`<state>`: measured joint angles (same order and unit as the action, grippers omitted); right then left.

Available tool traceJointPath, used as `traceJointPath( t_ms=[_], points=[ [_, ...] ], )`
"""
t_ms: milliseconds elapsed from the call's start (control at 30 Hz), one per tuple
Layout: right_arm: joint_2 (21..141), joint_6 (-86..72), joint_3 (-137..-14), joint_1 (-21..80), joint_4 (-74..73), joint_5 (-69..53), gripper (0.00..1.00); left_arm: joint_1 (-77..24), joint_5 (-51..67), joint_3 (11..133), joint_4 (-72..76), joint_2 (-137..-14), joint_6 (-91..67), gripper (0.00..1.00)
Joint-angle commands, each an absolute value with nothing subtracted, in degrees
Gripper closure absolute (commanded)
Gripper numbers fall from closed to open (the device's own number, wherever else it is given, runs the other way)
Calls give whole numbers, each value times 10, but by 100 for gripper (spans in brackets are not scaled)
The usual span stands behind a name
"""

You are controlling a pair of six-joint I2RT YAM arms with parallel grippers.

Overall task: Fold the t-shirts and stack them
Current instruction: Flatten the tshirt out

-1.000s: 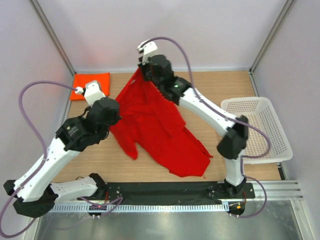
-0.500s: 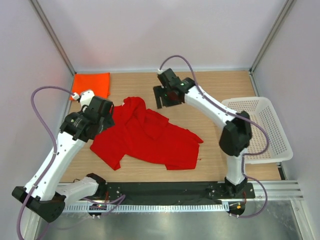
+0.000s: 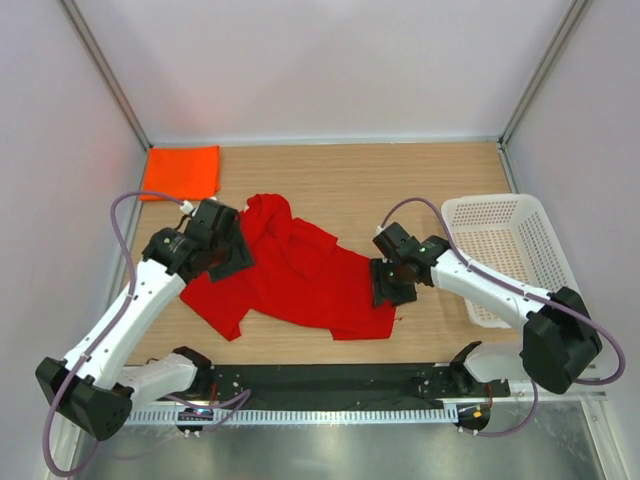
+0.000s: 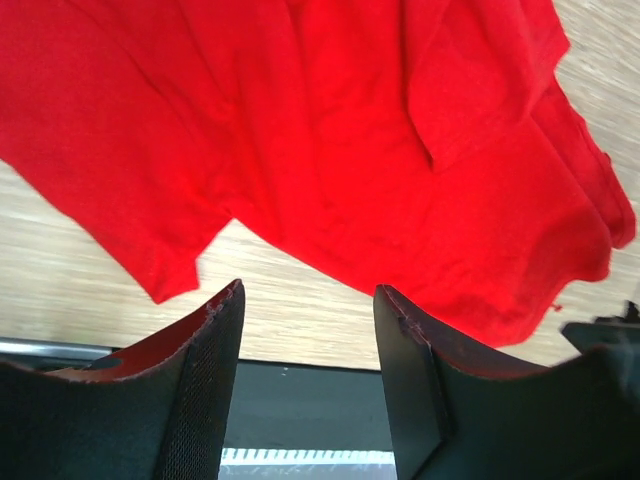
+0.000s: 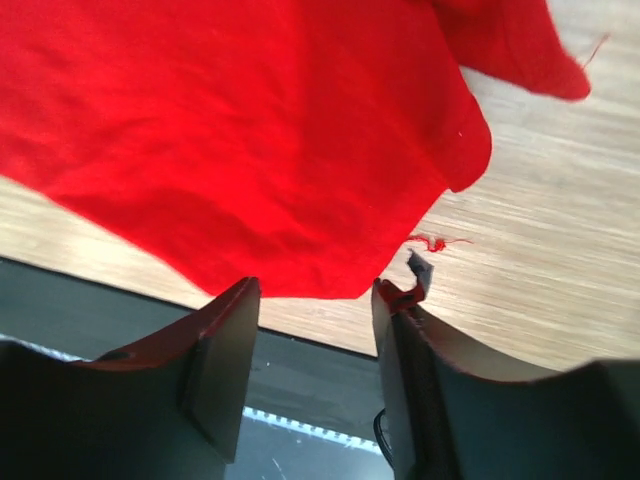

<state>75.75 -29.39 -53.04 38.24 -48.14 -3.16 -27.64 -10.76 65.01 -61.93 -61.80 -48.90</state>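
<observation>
Though wrists miss it, orange shirt (image 3: 181,171) overhead.

No readable text, label or number anywhere.

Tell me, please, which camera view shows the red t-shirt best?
The top external view: the whole red t-shirt shows, crumpled on the table. The left wrist view crops part of it; the right wrist view shows only a large section.
</observation>
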Motion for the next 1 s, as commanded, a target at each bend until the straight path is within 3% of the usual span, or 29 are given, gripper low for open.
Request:
traceJointPath(
  t_ms=[0,133,233,400,500,600,733,967],
  points=[
    [749,-368,-496,381,-418,-32,46,-272,-67,659,-583,-627,-501,45],
    [758,-402,-460,382,-349,-120,43,-272,-75,667,-601,-635,-498,42],
    [762,-420,-429,388,-327,-132,37,-272,-82,669,-613,-638,-495,36],
    [777,-425,-407,401,-321,-122,37,-272,-75,669,-613,-631,-492,35],
    [777,-426,-407,410,-330,-93,43,-271,-79,671,-613,-627,-492,33],
    [789,-441,-405,420,-339,-69,59,-265,-84,678,-621,-629,-492,32],
    [805,-463,-402,435,-339,-35,66,-260,-90,685,-632,-629,-490,32],
    [783,-474,-413,436,-344,43,99,-247,-96,689,-639,-624,-483,31]
  ],
)
